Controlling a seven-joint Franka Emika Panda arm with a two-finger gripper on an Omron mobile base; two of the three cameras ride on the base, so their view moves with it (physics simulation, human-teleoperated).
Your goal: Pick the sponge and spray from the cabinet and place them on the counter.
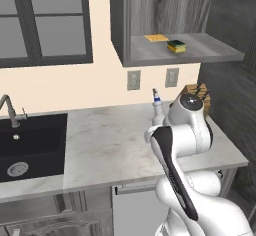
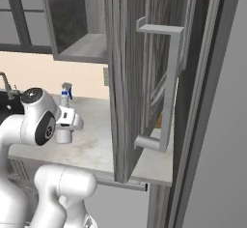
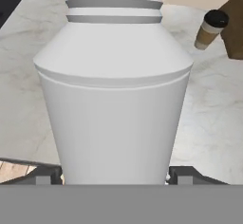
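The spray, a pale grey-white bottle, stands upright between my gripper's two finger tips, which press against its lower sides. In the right base view the spray is low at the counter, with the gripper shut around its body. Its blue-accented nozzle rises behind my arm. Whether its base rests on the counter I cannot tell. The sponge, yellow with a green top, lies on the open cabinet's shelf.
A flat yellow cloth lies beside the sponge. A paper coffee cup and a wooden knife block stand at the counter's right back. The black sink lies to the left. The open cabinet door juts out on the right.
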